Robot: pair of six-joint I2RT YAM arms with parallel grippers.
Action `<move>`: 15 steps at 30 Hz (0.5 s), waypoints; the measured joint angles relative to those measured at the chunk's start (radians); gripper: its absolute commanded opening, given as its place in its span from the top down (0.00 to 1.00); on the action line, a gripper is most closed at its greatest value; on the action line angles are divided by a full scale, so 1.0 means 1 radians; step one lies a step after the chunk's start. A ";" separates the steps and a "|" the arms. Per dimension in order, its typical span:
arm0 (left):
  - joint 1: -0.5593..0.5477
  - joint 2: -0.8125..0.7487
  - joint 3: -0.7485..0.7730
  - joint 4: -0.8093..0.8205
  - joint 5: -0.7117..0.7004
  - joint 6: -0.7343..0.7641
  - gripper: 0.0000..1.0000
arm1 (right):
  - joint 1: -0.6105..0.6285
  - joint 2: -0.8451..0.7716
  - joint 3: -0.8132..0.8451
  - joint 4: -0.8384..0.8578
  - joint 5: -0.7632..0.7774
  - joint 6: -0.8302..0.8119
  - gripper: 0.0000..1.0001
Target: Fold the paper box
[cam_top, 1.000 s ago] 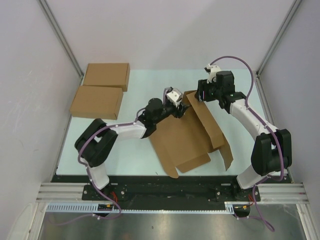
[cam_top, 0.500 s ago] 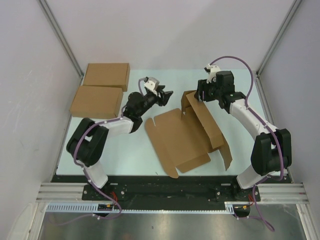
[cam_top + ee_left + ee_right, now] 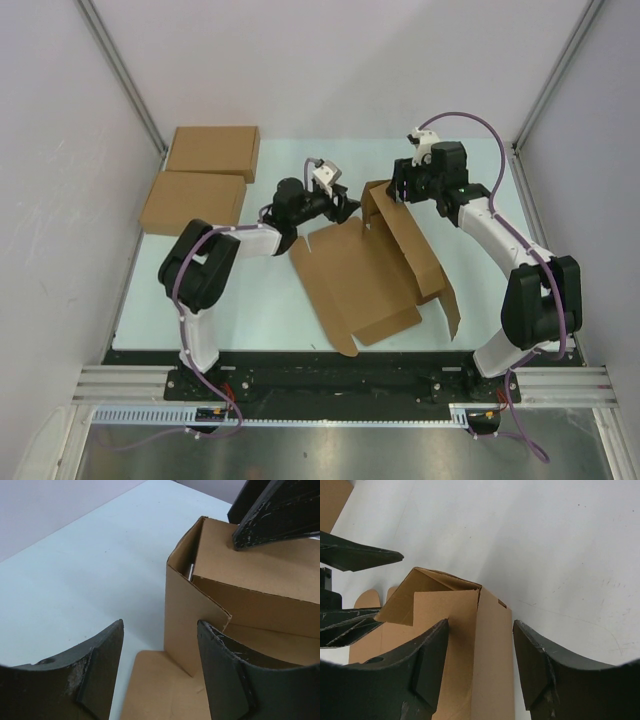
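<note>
Nearest the arms' bases, the pale bench (image 3: pixel 250 295) carried the paper box (image 3: pixel 355 275), plain brown cardboard on every face that showed. It lay a little right of the bench's middle as a half-raised sheet. Its broad base panel was flat, with a tabbed edge toward the near side. Its right-hand long wall stood up, and a loose flap hung off the near end of that wall. At the wall's far end a short end flap was turned in to make an upright corner. The left arm's fingers (image 3: pixel 225 675) met this corner from the left, spread well apart and holding nothing. The corner's edge stood just beyond their tips, and bare bench lay under the left one. The right arm's fingers (image 3: pixel 427 665) hung over the same corner from the far right, also spread wide, one on either side of the standing wall. From the wrist view I could not tell whether either pad actually pressed the cardboard. Farther off, at the far left of the bench and well apart from the sheet, sat the nearer flat box (image 3: pixel 193 203). Just behind it was the farther flat box (image 3: pixel 213 152). Both were closed and the same plain brown.
</note>
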 measured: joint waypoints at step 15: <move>-0.023 0.074 0.077 -0.011 0.075 0.000 0.34 | 0.002 0.011 0.000 0.020 0.002 0.003 0.41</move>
